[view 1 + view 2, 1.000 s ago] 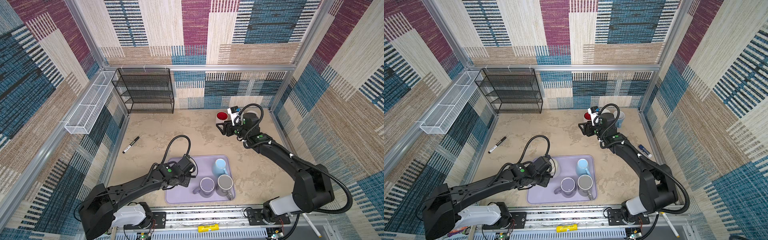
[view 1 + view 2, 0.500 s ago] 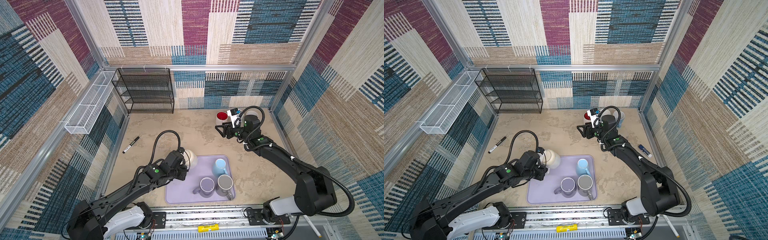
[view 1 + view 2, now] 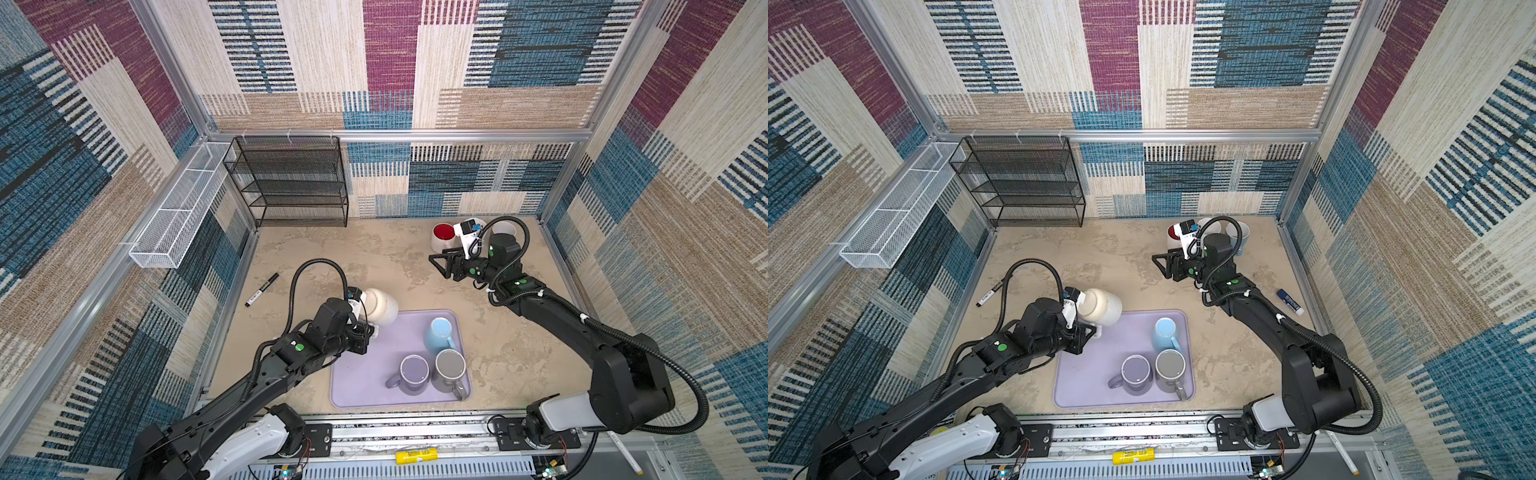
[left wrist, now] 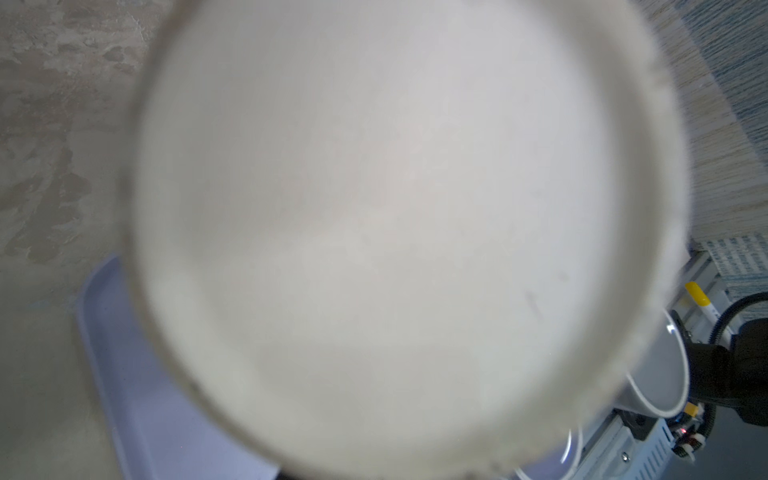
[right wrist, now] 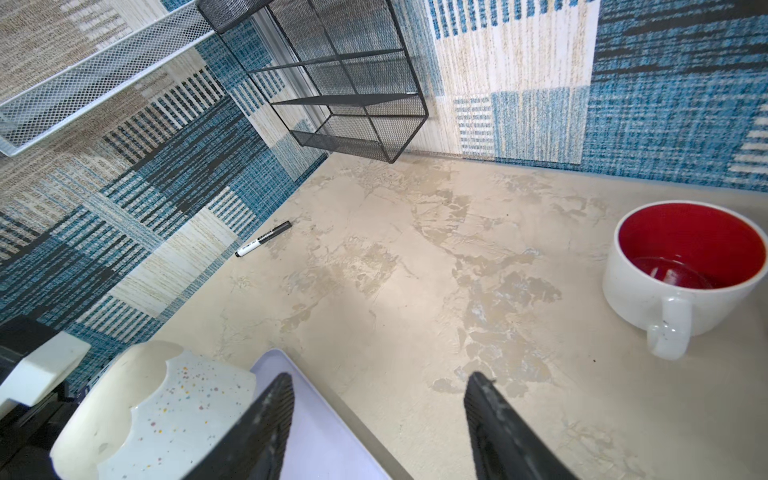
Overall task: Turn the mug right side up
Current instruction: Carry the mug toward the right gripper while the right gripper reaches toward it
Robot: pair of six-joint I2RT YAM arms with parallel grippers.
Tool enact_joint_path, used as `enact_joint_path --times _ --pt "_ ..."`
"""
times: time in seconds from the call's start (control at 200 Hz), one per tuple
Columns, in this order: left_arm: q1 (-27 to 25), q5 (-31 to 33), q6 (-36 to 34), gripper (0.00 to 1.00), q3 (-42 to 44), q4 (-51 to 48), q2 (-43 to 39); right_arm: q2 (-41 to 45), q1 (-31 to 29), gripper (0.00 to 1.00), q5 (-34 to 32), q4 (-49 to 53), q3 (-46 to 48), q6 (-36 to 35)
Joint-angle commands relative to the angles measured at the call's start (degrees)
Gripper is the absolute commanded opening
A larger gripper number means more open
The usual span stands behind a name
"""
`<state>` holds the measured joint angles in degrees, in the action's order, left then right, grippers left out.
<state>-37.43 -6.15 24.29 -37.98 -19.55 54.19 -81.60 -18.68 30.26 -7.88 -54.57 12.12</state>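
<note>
Cream speckled ceramic mug point(image 3: 381, 308), clenched tilted in left end effector point(image 3: 367, 331) above far-left corner of lavender plastic tray point(image 3: 365, 382), should be rotated slowly w/ firm grip, then lowered base-first.

The table point(image 3: 374, 257) has a beige top with darker mottled patches; a black wire rack point(image 3: 291, 183) stands on it in the far left corner, against the back wall; a black marker point(image 3: 262, 289) lies near the left edge, well apart from the rack; a lavender tray point(image 3: 365, 386) sits flat at the near edge, about midway across; in the far right corner a white mug with a red inside point(image 3: 443, 237) stands upright, with a pale blue mug point(image 3: 1243, 241) near it, partly hidden; in a top view a short blue and white pen point(image 3: 1291, 300) lies by the right edge.
</note>
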Motion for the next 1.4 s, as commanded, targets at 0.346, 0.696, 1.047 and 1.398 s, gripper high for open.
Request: enact_joint_path --times 0.346,0.696,1.047,1.398 --pt "6.4 -13.3 2.4 0.0 0.4 19.7 -1.6 2.7 -0.2 0.67 6.3 -6.5 4.8 5.5" --pt "11.2 -20.8 5.3 0.0 0.2 33.1 1.5 5.2 -1.2 0.67 12.3 -13.7 8.8 12.5" --pt "13.9 -30.0 9.9 0.0 0.2 48.0 6.7 5.5 -7.8 0.68 12.2 -20.2 9.7 17.0" --pt "14.2 -33.5 13.5 0.0 2.1 61.1 7.2 3.8 -10.9 0.67 14.1 -29.5 10.1 22.8"
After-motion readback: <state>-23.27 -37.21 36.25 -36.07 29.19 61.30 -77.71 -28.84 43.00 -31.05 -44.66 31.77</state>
